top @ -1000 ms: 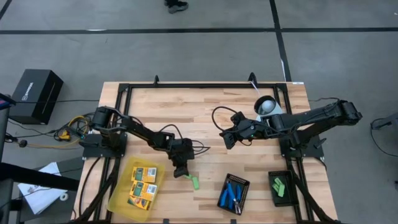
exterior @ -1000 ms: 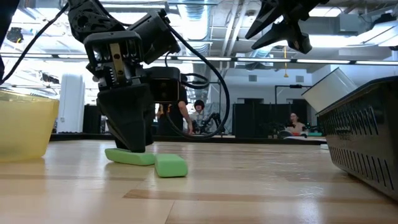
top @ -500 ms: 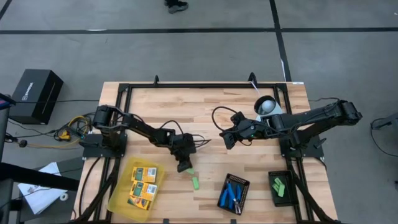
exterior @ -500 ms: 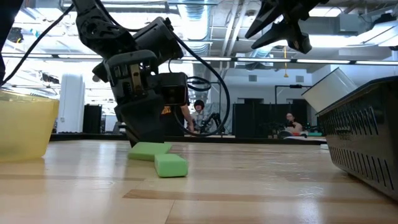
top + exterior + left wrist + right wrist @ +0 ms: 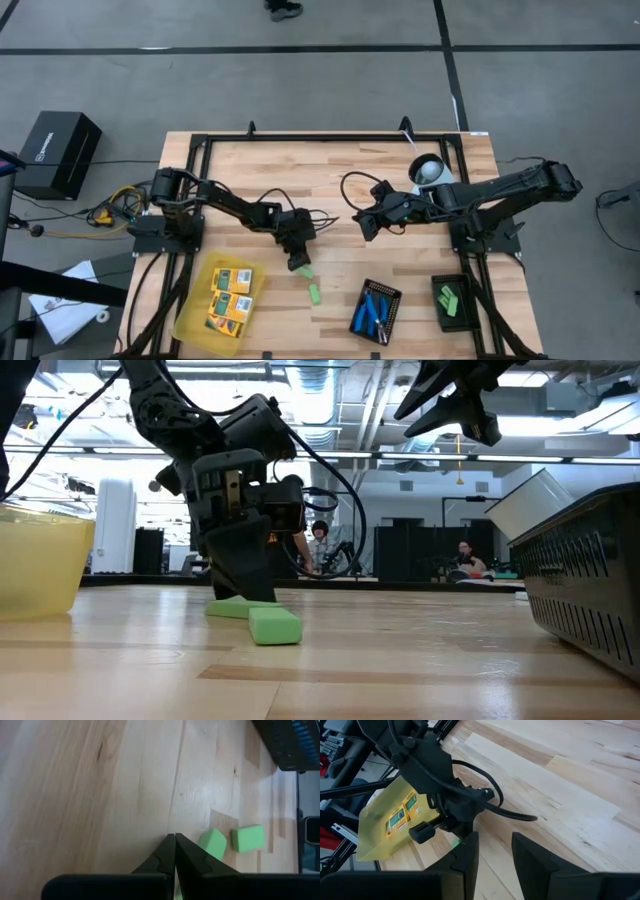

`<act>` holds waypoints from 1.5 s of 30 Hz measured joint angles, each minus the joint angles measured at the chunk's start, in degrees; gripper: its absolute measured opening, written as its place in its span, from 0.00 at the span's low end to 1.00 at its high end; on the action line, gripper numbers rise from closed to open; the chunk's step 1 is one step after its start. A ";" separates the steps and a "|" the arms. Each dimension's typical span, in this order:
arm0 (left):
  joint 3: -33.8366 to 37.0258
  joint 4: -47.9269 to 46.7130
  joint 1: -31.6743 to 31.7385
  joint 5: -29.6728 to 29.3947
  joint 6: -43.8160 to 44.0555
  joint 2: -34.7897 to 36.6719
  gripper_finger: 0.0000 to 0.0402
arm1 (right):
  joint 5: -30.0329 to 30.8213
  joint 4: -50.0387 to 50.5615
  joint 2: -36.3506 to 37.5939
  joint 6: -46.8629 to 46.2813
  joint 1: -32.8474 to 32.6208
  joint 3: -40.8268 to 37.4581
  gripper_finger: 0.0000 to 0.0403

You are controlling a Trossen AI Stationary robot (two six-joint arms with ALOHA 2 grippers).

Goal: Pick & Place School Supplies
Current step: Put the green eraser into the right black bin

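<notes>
1. Grey floor is surrounding the wooden desk [image 5: 330, 170], which is sitting inside a black frame, and a black box [image 5: 58, 152] is standing on the floor off to the desk's left side.
2. Down low near the desk's front-middle, the left claw [image 5: 297, 262] is pressing against the wood with its fingers [image 5: 165, 856] together, holding nothing.
3. One green block [image 5: 232, 607] is lying at the left claw's tip, touching it or just beside it; I cannot tell which.
4. A second green block [image 5: 275, 626] is sitting on the desk just in front of the first one, nearer the front edge, apart from the claw.
5. Both blocks are also showing in the left wrist view, lying side by side on the wood just past the closed fingertips.
6. The yellow tray [image 5: 193, 318] is resting at the desk's front-left corner, and the yellow-orange packs [image 5: 230, 297] with green print are lying inside it.
7. A black ribbed tray [image 5: 358, 309] is sitting at the front, right of centre, with the blue-handled scissor-like tools [image 5: 374, 310] lying in it.
8. Another black ribbed tray [image 5: 440, 317] is standing further right, holding more green blocks [image 5: 448, 297].
9. The right claw [image 5: 364, 226] is hanging in the air above the middle of the desk, its fingers [image 5: 465, 856] standing apart and empty.
10. A white round object [image 5: 427, 170] is sitting near the desk's back-right edge.
</notes>
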State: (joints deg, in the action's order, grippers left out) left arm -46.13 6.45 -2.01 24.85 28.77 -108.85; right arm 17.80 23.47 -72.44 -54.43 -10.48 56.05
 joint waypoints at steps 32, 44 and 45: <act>-11.82 -28.40 -8.61 -16.56 -27.15 11.88 0.61 | 0.04 -1.38 0.00 1.92 1.22 0.00 0.27; -22.19 -34.68 -10.77 -14.04 -28.22 -1.11 0.60 | 0.02 -2.88 0.00 1.49 0.57 0.02 0.27; -22.38 -35.00 -10.95 -14.07 -28.41 -1.44 0.60 | 0.02 -2.96 0.02 1.49 0.30 0.02 0.27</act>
State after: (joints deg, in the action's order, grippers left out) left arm -68.51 -28.55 -12.96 10.78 0.36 -110.29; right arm 17.82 20.51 -72.42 -52.95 -10.18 56.07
